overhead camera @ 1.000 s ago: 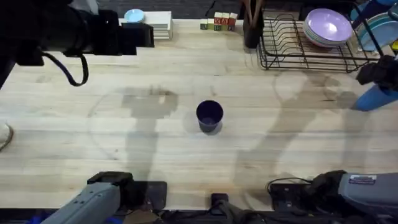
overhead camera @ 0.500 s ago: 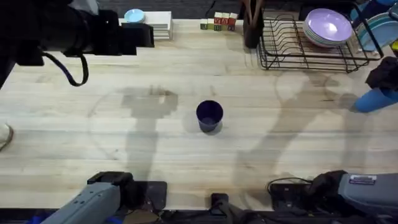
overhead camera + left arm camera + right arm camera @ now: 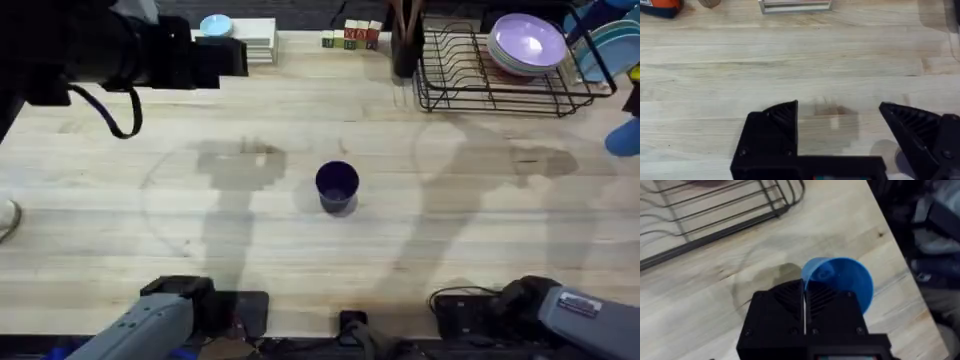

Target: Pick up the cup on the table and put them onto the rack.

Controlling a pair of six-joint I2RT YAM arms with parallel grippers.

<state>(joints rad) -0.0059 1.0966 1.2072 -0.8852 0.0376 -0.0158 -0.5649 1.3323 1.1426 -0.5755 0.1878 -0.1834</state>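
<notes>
Now blue cup [image 3: 840, 280] between right pincer [image 3: 804, 300] fingers.

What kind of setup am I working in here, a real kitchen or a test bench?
Most likely a lab bench staged as a kitchen counter: a butcher-block table holds a black wire rack with purple plates, alongside toy letter blocks and two robot arms.

Light wood desk [image 3: 480, 250] with plank grain, lit from above so soft grey shadows fall across the middle. Along the far edge sit a stack of white books [image 3: 252, 40], some small letter blocks [image 3: 350, 37] and a dark utensil holder [image 3: 406, 40]. Behind that it's just dark.
</notes>
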